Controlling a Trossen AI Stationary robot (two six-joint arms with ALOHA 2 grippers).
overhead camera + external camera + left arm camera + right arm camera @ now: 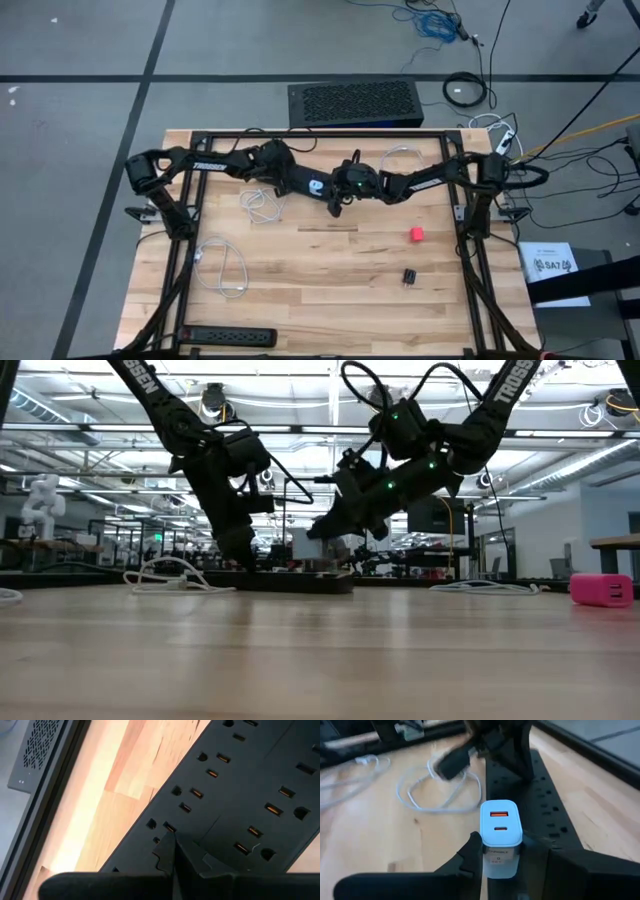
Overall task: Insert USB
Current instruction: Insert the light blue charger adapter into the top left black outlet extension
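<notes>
The right hand (502, 851) is gripping a white charger (501, 832) between its fingers, closed on its lower body, with the face carrying an orange USB port and a smaller oval port turned toward the wrist camera. In the high view this charger (316, 186) is sitting near the middle of the far side of the table (350, 270), where the two arms are meeting. It is hanging just above or beside a black power strip (540, 805); whether its prongs are already entering a socket cannot be told.

The left hand (175, 847) is closed, its tips pressing down on the power strip (240, 795), apparently pinning it in place. It does not seem to be carrying anything. In the right wrist view a dark part of the left hand is showing, blurred, in front of a white cable (440, 790) lying on the table.

As a judgement, the task is partway along: the charger is picked up and brought to the strip, and the strip is being steadied. What looks left is seating the charger in a socket and then pushing a USB plug into the orange port, which is standing empty. More white cables (222, 265) are lying on the table, one near the front left. A second power strip (232, 337) is resting at the front edge, and a pink block (416, 233) and a small black part (410, 276) are lying well apart on the right.
</notes>
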